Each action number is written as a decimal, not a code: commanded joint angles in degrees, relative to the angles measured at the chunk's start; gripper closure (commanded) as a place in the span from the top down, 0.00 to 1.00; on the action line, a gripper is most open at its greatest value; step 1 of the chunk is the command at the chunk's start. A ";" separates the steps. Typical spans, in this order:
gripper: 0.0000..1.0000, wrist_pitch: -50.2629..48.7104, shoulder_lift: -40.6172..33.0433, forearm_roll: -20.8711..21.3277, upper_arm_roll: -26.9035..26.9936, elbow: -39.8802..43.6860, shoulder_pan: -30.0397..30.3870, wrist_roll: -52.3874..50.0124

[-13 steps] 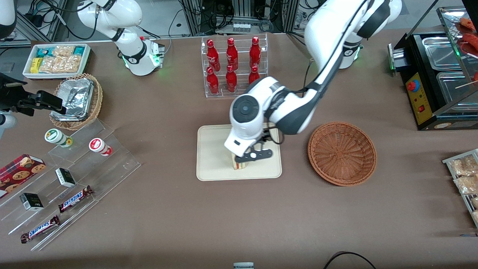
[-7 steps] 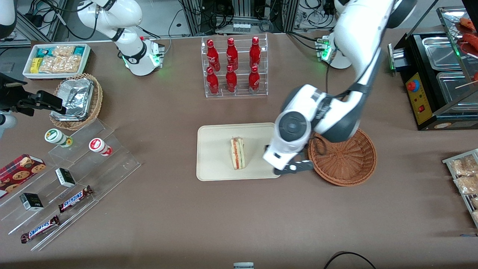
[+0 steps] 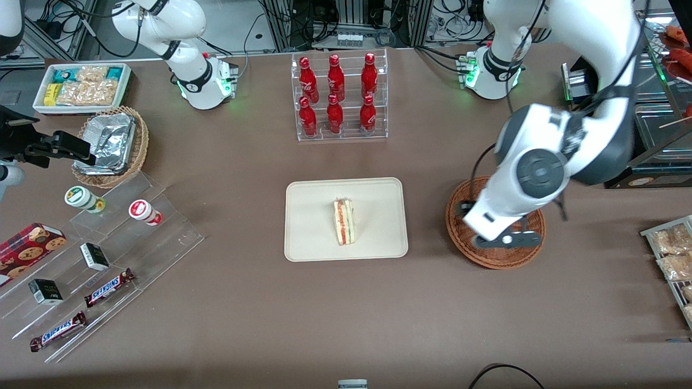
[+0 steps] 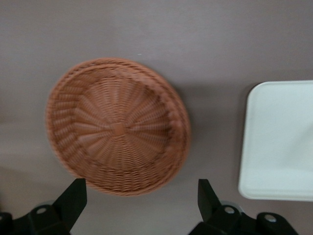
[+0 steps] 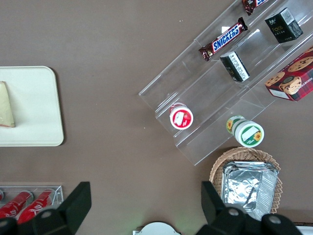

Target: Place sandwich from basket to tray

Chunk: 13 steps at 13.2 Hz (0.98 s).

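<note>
With sandwich (image 3: 344, 222) on tray (image 3: 310, 237), gripper (image 4: 142, 196) hangs above basket (image 3: 463, 237), fingers (image 4: 73, 198) spread.

A mock snack-shop counter in a robot lab: cola bottle rack (image 3: 338, 97), candy-bar display steps (image 3: 102, 270), cable-strewn frames (image 3: 346, 21)

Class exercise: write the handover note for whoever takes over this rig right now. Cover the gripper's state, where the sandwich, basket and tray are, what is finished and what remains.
Gripper: open, holding nothing, hanging above the basket.
Sandwich: lying on the tray, near its middle, clear of the rim.
Basket: empty in the left wrist view, beside the tray toward the working arm's end of the table.
Done: sandwich is out of the basket and set on the tray, released.
Left: nothing of the placement itself; probably only parking the arm clear of the basket.
</note>
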 commanded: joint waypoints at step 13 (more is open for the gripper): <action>1.00 -10.61 -21.20 -5.64 9.02 -6.32 6.69 25.15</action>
